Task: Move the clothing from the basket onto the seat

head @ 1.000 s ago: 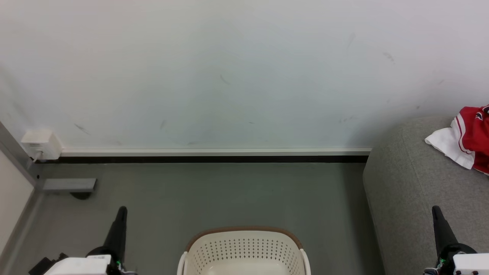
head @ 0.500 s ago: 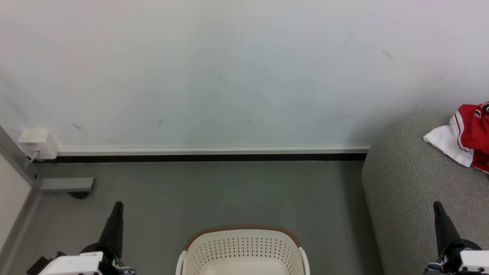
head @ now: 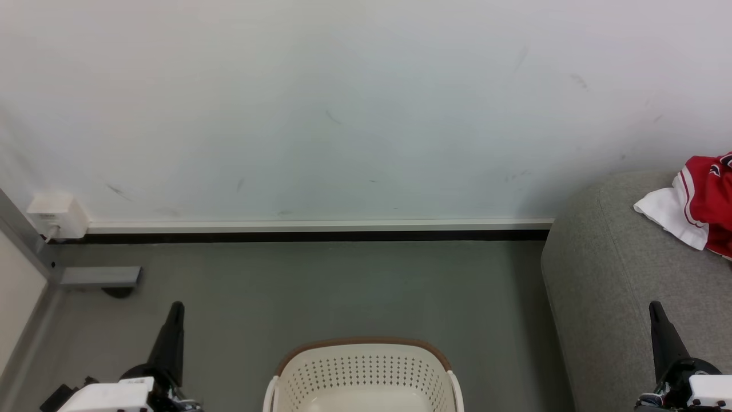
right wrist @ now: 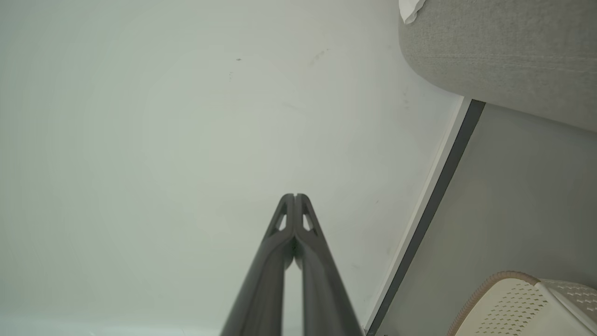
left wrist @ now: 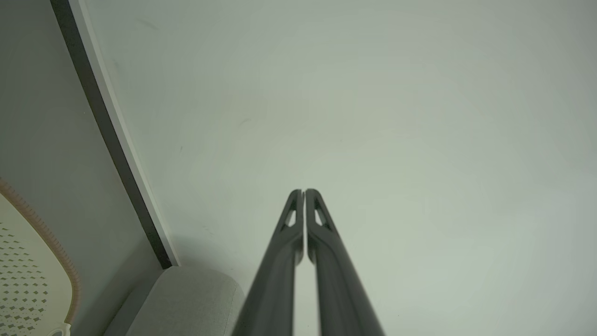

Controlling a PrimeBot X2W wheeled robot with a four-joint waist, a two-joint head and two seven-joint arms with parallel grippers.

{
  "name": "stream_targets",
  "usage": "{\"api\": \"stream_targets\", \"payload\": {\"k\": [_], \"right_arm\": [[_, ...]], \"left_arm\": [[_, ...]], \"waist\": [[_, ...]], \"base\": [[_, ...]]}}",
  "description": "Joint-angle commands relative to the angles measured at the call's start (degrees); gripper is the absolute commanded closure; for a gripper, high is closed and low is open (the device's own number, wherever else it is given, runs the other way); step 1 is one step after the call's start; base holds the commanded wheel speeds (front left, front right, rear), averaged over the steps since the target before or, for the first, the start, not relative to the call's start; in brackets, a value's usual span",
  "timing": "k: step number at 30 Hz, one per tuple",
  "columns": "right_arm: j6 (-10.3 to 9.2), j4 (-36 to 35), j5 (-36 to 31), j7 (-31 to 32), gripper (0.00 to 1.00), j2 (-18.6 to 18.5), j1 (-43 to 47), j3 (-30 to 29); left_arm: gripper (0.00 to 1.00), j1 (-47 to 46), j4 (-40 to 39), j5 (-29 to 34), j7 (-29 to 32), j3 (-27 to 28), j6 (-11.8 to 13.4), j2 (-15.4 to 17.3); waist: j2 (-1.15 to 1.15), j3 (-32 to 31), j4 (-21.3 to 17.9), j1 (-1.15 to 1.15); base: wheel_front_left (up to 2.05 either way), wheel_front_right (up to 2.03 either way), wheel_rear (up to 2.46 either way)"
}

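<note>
The cream basket (head: 364, 372) with its brown rim stands on the floor at the bottom middle of the head view; the part of its inside that shows holds nothing. Red and white clothing (head: 695, 209) lies on the grey seat (head: 617, 286) at the right edge. My left gripper (head: 176, 307) points up at the lower left, left of the basket, shut and holding nothing. My right gripper (head: 653, 306) rises at the lower right in front of the seat, also shut and holding nothing. In the wrist views, the left gripper (left wrist: 303, 191) and right gripper (right wrist: 295, 196) face the wall with tips together.
A white wall with a dark skirting strip (head: 320, 236) runs behind the grey floor. A white wall box (head: 57, 216) and a grey floor bracket (head: 100, 277) sit at the far left. A white cloth corner (right wrist: 411, 8) hangs over the seat's edge in the right wrist view.
The head camera shifted slightly between one second ago and half a second ago; since then the picture is still. The basket, clothing and seat have not moved.
</note>
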Motion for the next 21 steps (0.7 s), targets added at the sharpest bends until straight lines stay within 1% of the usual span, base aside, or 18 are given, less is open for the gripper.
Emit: {"api": "stream_targets", "payload": {"k": [1,21], "right_arm": [[-0.14,-0.28,0.06,0.26,1.00,-0.35,-0.36,-0.22],[-0.14,-0.29,0.06,0.26,1.00,-0.36,-0.35,-0.22]], "left_arm": [[1.00,-0.38,-0.11,-0.66,0.33,0.09,-0.32,0.09],[1.00,-0.38,-0.11,-0.66,0.33,0.08,-0.32,0.09]], "waist": [[0.00,0.00,0.00,0.00],[0.00,0.00,0.00,0.00]], "base": [[0.00,0.00,0.00],[0.00,0.00,0.00]]}}
